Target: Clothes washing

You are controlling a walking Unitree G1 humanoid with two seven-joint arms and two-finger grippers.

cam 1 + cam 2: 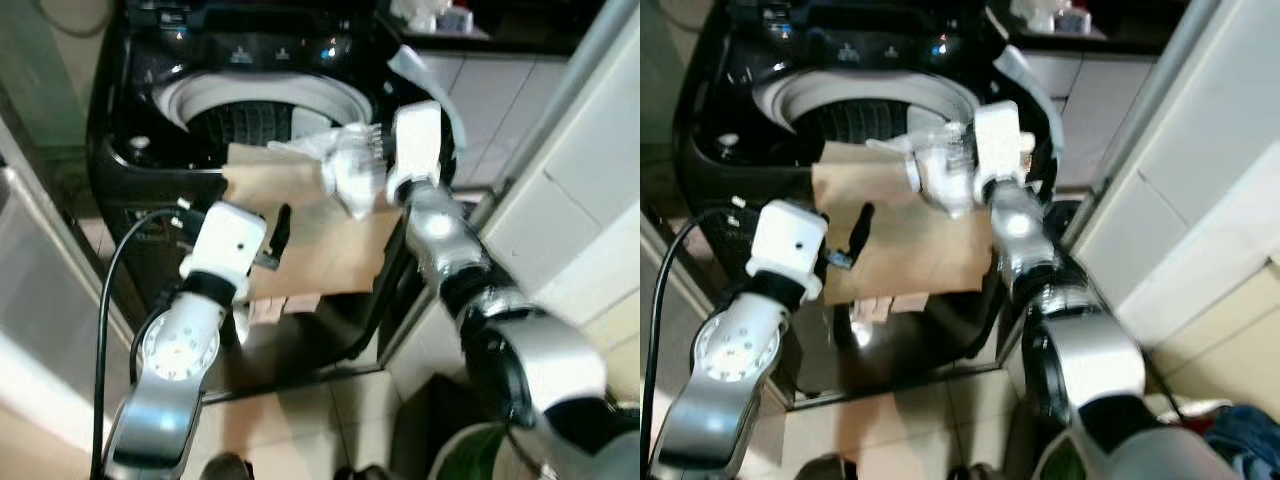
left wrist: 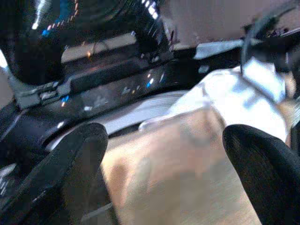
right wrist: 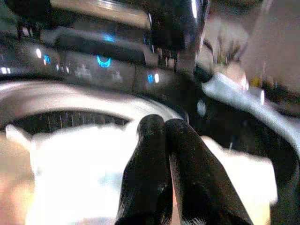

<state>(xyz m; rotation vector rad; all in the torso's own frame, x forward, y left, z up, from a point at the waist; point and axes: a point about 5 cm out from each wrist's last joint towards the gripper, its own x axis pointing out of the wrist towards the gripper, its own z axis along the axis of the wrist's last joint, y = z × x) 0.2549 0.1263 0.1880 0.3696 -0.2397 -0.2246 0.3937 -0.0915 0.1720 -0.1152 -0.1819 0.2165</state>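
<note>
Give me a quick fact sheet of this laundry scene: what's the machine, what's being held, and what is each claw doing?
Machine: black top-loading washer, lid open, drum visible
Item: tan and white cloth, hanging over the washer's front edge
Right gripper: fingers closed together, pinching the cloth's white part above the drum
Left gripper: fingers spread apart, at the tan cloth, not clamped
Surroundings: tiled floor, white cabinets

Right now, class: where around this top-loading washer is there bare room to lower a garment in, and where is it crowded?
Free: the far part of the drum opening, between white rim and control panel. Crowded: the near edge, where the tan garment drapes, the right gripper pinches white cloth, and the open left gripper waits.
</note>
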